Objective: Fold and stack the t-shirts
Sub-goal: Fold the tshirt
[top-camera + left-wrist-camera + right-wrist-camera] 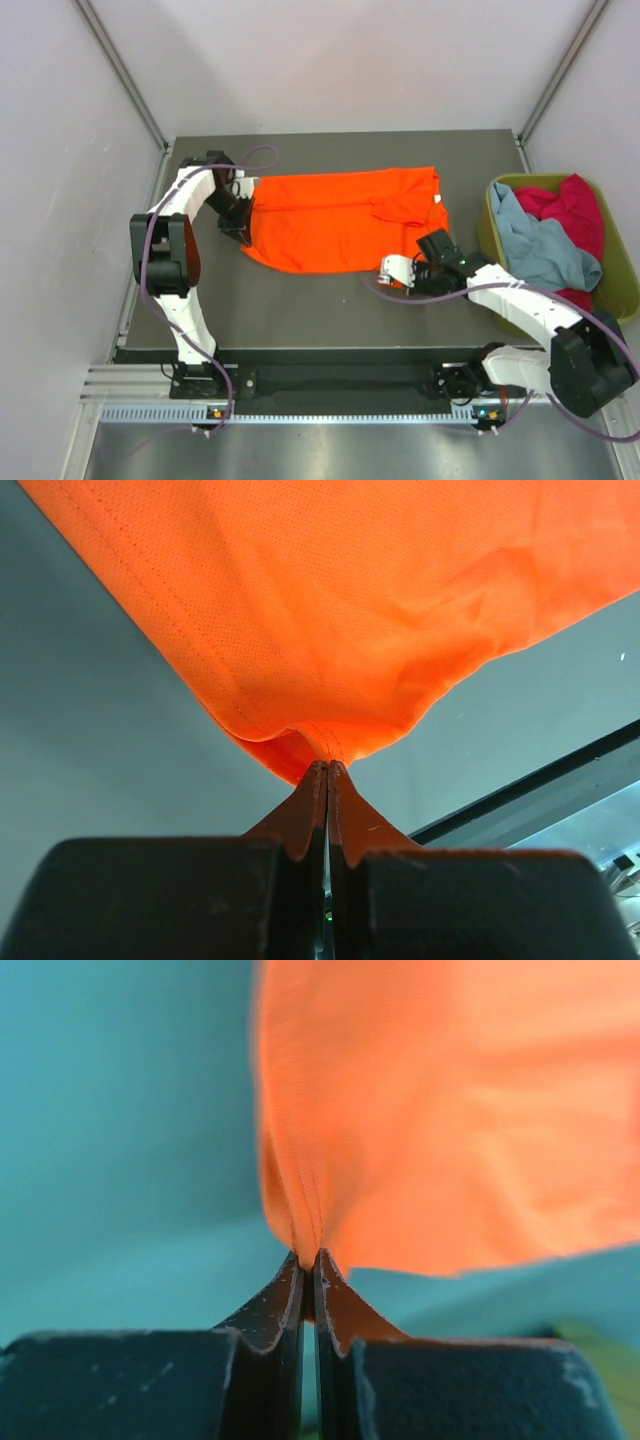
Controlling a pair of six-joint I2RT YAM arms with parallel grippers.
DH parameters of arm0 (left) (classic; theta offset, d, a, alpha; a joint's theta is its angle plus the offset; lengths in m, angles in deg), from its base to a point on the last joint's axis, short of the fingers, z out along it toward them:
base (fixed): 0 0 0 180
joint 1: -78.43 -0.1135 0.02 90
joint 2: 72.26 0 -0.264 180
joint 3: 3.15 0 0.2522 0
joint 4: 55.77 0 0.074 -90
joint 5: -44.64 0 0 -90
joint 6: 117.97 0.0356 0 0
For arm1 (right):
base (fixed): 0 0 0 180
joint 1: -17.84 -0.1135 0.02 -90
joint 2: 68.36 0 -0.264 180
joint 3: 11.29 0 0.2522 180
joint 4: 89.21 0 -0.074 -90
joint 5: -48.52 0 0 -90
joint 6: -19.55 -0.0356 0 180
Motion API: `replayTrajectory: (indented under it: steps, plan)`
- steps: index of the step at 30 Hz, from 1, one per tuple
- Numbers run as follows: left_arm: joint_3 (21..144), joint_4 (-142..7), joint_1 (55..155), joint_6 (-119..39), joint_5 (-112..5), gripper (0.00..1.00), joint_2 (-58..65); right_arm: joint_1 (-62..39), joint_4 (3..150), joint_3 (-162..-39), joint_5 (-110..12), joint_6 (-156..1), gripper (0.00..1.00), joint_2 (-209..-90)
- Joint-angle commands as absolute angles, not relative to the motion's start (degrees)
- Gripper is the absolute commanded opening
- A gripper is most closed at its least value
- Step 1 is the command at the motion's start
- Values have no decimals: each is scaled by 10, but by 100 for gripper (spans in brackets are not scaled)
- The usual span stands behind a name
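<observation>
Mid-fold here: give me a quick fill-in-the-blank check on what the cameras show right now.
1. The shirt spread on the table is ____.
2. The left gripper and right gripper are both ____ on that shirt's edge.
3. The grey-blue shirt and red shirt lie in the green ____.
Missing words: orange; shut; bin.

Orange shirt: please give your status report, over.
Left gripper shut on orange shirt, left edge. Right gripper shut on its near edge. Shirt spread on table, partly folded. Nothing in the way; other shirts in bin.
</observation>
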State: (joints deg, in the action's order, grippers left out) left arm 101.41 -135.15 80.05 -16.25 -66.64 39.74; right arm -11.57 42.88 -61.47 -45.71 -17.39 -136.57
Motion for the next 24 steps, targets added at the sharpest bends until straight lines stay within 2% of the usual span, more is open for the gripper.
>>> replayTrajectory:
  steps: [1, 7, 18, 24]
  plan:
    - [1053, -1354, 801, -155, -687, 0, 357, -104, 423, -705, -429, -179, 0, -1341]
    - [1123, -1354, 801, -149, -682, 0, 372, -80, 445, -832, -399, -187, 0, -1381]
    - [1316, -1367, 800, -133, -671, 0, 510, -26, 524, -904, -362, -189, 0, -1492]
    - [1375, -1360, 789, -140, -663, 0, 560, 10, 550, -969, -351, -170, 0, -1574]
